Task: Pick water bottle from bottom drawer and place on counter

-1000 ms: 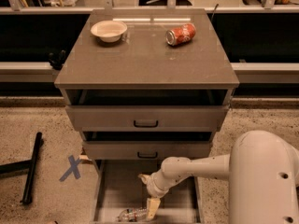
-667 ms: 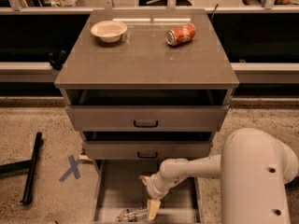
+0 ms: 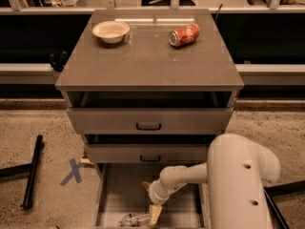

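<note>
The water bottle lies on its side at the front of the open bottom drawer, small, clear, with a red-blue band. My gripper reaches down into this drawer on a white arm that comes in from the right. It is open, with its lower fingertip right beside the bottle's right end. The bottle is not held. The counter is the glossy grey-brown top of the cabinet, above the drawers.
A cream bowl stands at the counter's back left and a red soda can lies at its back right. The two upper drawers stand slightly open above my gripper. A black bar and blue tape cross lie on the floor at left.
The big white arm link has swung left and uncovers the floor and a black stand at the far right. The gripper has moved down over the bottle in the drawer.
</note>
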`<state>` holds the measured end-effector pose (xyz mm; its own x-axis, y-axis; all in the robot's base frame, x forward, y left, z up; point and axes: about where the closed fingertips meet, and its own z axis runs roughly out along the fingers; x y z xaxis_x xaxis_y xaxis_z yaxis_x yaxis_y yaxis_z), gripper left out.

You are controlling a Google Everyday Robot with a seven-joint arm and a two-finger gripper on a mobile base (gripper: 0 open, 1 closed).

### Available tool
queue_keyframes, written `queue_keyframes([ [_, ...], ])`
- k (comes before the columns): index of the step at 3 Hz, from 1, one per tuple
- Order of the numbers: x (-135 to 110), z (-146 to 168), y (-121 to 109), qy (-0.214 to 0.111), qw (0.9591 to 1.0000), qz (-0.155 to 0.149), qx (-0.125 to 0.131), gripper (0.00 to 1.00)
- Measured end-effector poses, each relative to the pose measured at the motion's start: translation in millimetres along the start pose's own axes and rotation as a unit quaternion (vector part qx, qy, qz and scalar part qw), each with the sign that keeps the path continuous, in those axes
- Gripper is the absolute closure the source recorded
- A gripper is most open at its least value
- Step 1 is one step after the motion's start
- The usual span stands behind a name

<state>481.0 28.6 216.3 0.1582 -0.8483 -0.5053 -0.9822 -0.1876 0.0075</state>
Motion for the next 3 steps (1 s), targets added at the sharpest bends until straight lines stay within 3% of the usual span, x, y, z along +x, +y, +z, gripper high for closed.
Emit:
queue_keyframes([
  [3, 14, 36, -28, 0.013, 0.9997, -0.02, 0.011, 0.0],
])
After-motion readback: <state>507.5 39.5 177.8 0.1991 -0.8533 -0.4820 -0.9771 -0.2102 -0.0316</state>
